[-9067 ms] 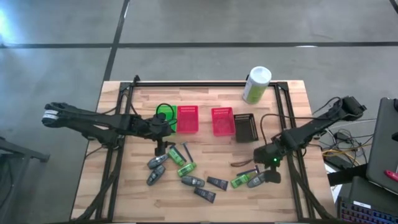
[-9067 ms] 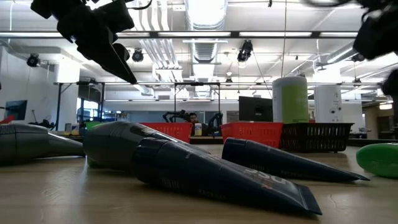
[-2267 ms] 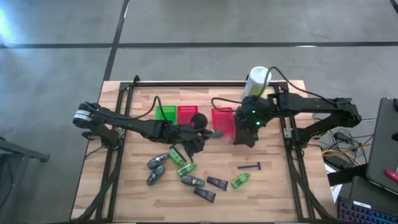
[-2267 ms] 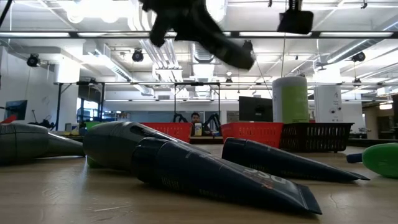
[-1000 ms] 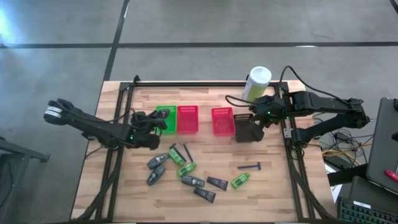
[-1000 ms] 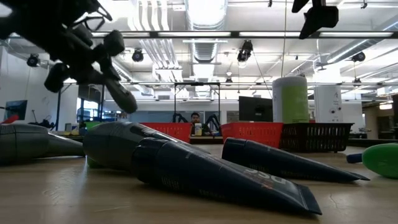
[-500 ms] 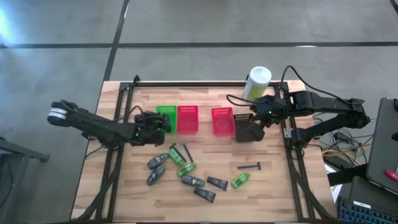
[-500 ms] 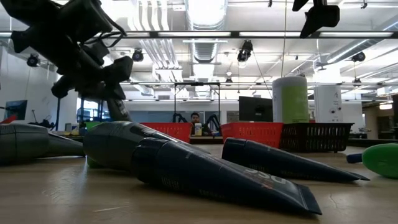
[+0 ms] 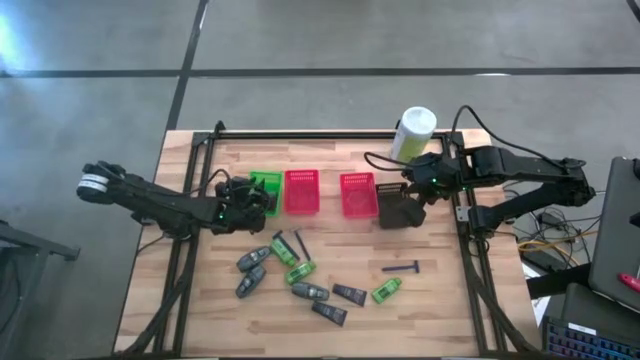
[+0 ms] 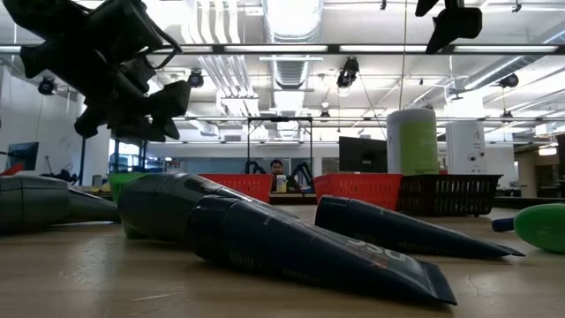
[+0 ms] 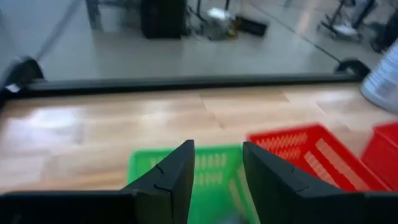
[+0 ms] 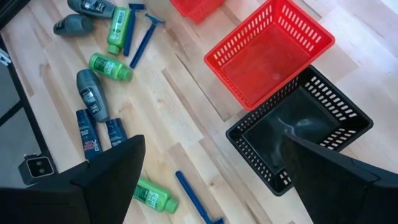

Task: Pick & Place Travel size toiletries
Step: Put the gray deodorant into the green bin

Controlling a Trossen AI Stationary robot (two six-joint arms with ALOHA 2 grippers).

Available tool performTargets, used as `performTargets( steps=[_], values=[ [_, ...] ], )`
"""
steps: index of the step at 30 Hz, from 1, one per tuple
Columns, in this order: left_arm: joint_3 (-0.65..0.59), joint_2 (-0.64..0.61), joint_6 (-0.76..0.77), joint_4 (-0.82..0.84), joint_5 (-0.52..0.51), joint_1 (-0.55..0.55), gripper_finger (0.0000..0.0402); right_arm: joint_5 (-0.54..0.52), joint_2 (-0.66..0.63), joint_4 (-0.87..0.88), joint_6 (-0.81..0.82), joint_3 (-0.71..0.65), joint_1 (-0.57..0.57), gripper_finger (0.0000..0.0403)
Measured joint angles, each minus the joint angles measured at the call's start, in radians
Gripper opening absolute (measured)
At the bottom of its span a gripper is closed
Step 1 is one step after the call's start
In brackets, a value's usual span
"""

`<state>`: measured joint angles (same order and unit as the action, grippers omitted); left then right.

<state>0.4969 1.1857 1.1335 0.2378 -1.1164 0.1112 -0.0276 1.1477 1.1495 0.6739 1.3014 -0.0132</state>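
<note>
Several travel toiletries lie on the near middle of the table: grey bottles (image 9: 252,261), green tubes (image 9: 298,270), dark flat tubes (image 9: 348,294) and a blue razor (image 9: 402,268). In the low view the dark tubes (image 10: 291,243) lie close to the camera. My left gripper (image 9: 256,195) hovers at the green basket (image 9: 266,183). It is open, and the basket floor (image 11: 214,168) shows between its fingers. My right gripper (image 9: 405,200) hangs wide open above the dark basket (image 9: 396,212). That basket is empty.
Two red baskets (image 9: 302,192) (image 9: 357,194) stand between the green and the dark one along the far half of the table. A white-and-green canister (image 9: 412,135) stands at the far right corner. Bare wood lies at the near left and near right.
My left gripper has moved a little toward the far edge, up to the green basket, and its fingers have tipped from pointing down to more level. The right arm has risen and moved over the dark basket, and most of the toiletries have stayed put.
</note>
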Motion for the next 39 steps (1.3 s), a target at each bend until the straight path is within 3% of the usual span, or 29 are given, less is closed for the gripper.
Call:
performTargets(
  steps=[7, 9, 11, 16, 18, 21, 26, 33, 35, 39],
  values=[
    [0.000, -0.042, -0.007, -0.002, 0.086, 0.013, 0.0130, 0.000, 0.000, 0.033, -0.002, 0.000, 0.000, 0.0368],
    [0.007, -0.065, -0.055, 0.002, 0.153, 0.013, 0.0127, 0.000, 0.000, 0.034, -0.004, 0.000, 0.000, 0.0368],
    [0.022, -0.096, -0.151, 0.002, 0.309, 0.015, 0.0124, 0.000, 0.000, 0.037, -0.004, 0.000, 0.000, 0.0368],
    [0.051, -0.148, -0.299, 0.016, 0.862, 0.019, 0.0122, 0.000, 0.000, 0.051, -0.007, 0.000, 0.000, 0.0368],
    [0.061, -0.158, -0.288, 0.057, 0.996, 0.019, 0.0122, 0.000, 0.000, 0.051, -0.018, 0.000, 0.000, 0.0368],
    [0.070, -0.162, -0.222, 0.078, 1.112, 0.030, 0.0122, 0.000, 0.000, 0.050, -0.029, 0.000, 0.000, 0.0368],
    [0.072, -0.160, -0.234, 0.008, 1.143, 0.054, 0.0122, 0.000, 0.000, 0.050, -0.031, 0.000, 0.000, 0.0368],
    [0.072, -0.146, -0.272, -0.077, 0.993, 0.037, 0.0122, 0.000, 0.000, 0.049, -0.029, 0.000, 0.000, 0.0368],
    [0.075, -0.146, -0.225, -0.009, 1.017, 0.029, 0.0122, 0.000, 0.000, 0.049, -0.027, 0.000, 0.000, 0.0368],
    [0.154, -0.127, -0.137, 0.379, 1.131, 0.046, 0.0122, 0.000, 0.000, 0.049, -0.027, 0.000, 0.000, 0.0368]
  ],
)
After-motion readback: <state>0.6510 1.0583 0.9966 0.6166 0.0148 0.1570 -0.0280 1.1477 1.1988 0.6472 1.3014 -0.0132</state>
